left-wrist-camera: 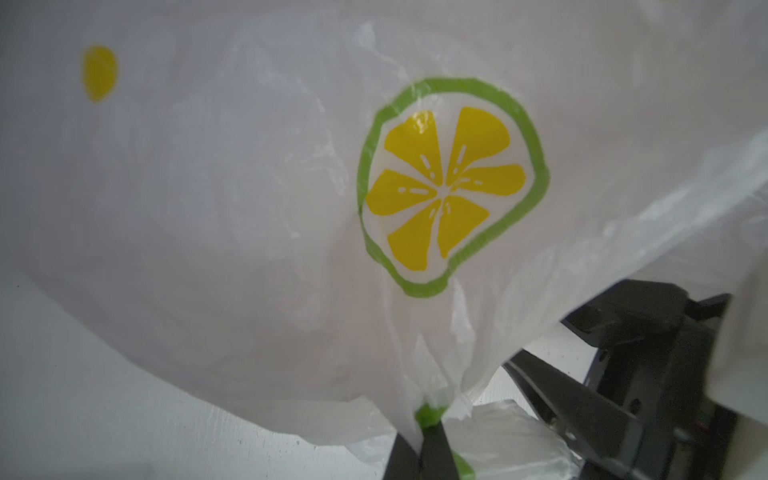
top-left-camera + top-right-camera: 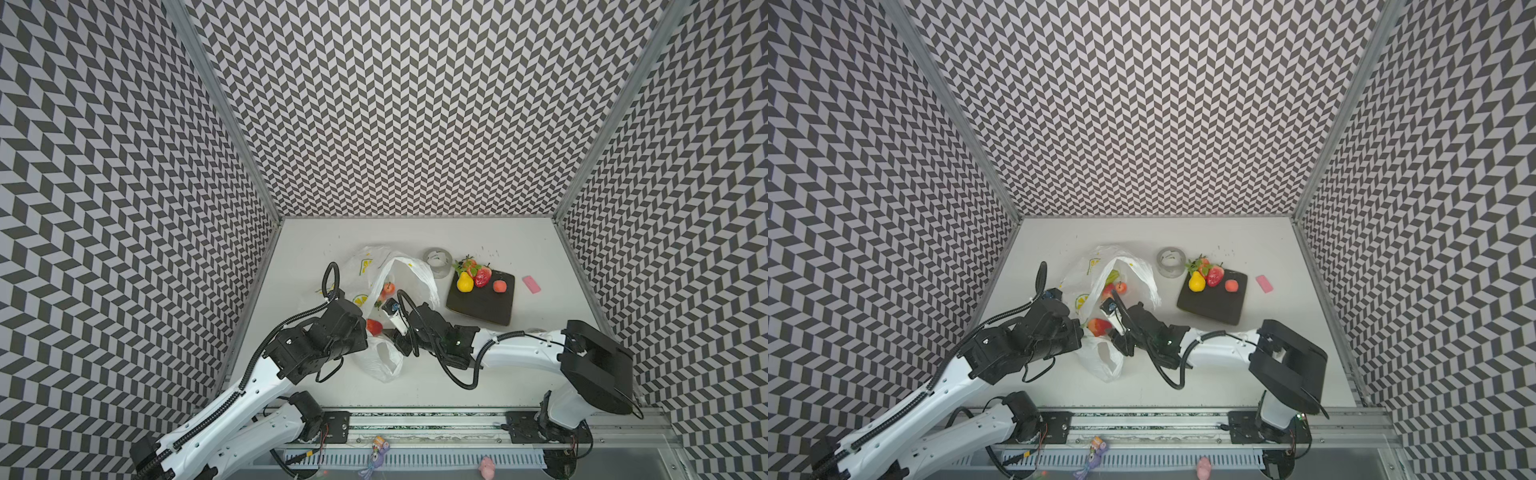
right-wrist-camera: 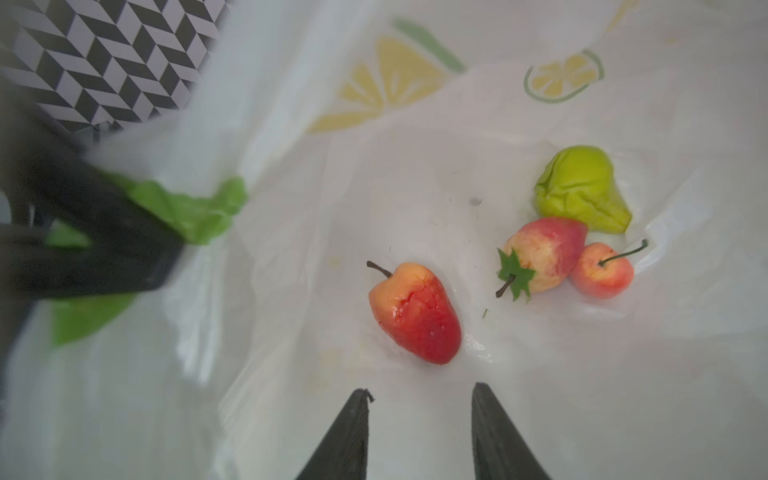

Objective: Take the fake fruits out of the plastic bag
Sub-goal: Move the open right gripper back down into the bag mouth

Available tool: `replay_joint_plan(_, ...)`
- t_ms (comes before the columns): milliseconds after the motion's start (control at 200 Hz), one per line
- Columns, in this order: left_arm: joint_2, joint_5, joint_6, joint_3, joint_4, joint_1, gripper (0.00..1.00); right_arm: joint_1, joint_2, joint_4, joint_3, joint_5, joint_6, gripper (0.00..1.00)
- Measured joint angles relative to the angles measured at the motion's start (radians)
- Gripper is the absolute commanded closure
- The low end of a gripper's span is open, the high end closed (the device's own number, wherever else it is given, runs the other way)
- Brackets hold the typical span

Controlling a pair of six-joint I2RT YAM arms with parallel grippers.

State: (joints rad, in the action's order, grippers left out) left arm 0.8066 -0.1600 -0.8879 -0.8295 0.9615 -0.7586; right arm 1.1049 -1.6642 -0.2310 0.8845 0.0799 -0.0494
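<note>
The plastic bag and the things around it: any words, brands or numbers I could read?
No readable text anywhere.
The plastic bag carries only pictures, such as a lemon slice, no words.
The tape roll shows pale marks, too small to read.
The black tray, pink block and fake fruits bear no lettering.
</note>
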Motion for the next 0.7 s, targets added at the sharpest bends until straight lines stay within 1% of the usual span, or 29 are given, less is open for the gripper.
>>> replay_joint_plan(90, -0.002, 0.0, -0.003, 0.0, 0.018, 0.0, 1.0, 0.0, -0.047, 0.017, 0.023, -0.008, -0.043, 0.49)
replay_joint_plan(245, -0.002, -0.002, -0.012, 0.0, 0.053, 0.0, 1.0, 0.0, -0.104, 0.049, 0.082, -0.021, -0.079, 0.44)
replay_joint_plan(380, -0.002, -0.003, -0.026, 0.0, 0.074, 0.0, 1.0, -0.001, -0.154, 0.071, 0.146, -0.032, -0.105, 0.43)
replay_joint_plan(546, -0.005, -0.003, -0.03, 0.0, 0.087, 0.0, 1.0, -0.014, -0.203, 0.07, 0.178, -0.044, -0.134, 0.42)
replay_joint_plan(701, -0.011, 0.0, -0.03, 0.0, 0.088, 0.0, 1.0, -0.022, -0.246, 0.036, 0.185, -0.069, -0.109, 0.41)
